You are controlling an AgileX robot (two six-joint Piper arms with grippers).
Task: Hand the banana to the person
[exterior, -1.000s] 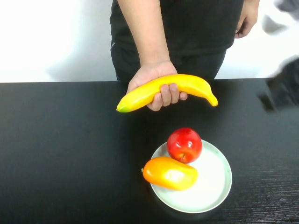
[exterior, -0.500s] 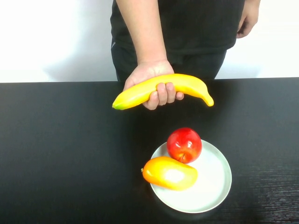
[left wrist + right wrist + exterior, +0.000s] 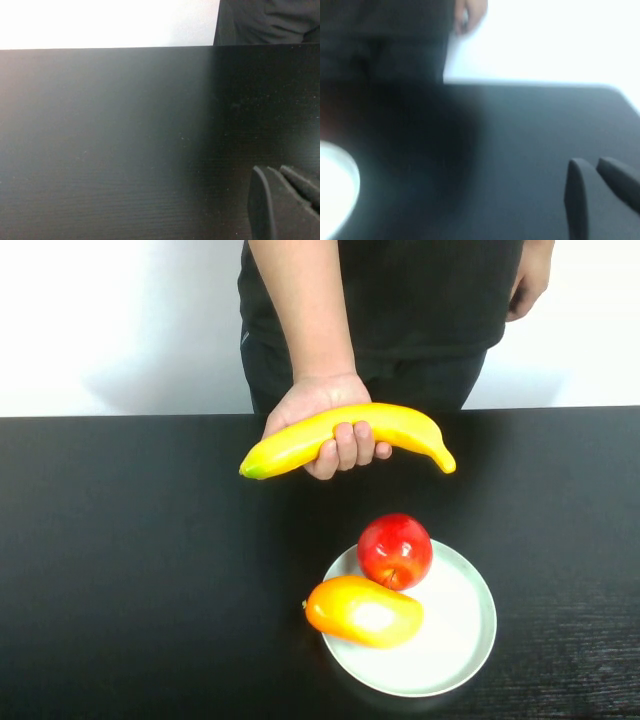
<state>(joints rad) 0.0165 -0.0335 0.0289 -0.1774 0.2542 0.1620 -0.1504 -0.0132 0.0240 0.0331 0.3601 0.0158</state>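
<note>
The person (image 3: 400,300), in a black T-shirt, stands behind the table and holds the long yellow banana (image 3: 345,435) in one hand (image 3: 320,405) above the table's far edge. No gripper touches the banana. Neither arm shows in the high view. My left gripper (image 3: 272,172) is shut and empty, low over bare black table, with the person's dark trousers (image 3: 265,22) at the far edge. My right gripper (image 3: 592,165) is shut and empty over the table, to the right of the plate (image 3: 337,190).
A white plate (image 3: 465,635) at the front middle right holds a red apple (image 3: 395,550) and an orange-yellow mango (image 3: 363,611). The black table (image 3: 130,570) spreads to the left. The person's other hand (image 3: 528,280) hangs at the back right.
My right arm, blurred at the right edge one second ago, has left the high view. The person's hand has shifted the banana slightly left.
</note>
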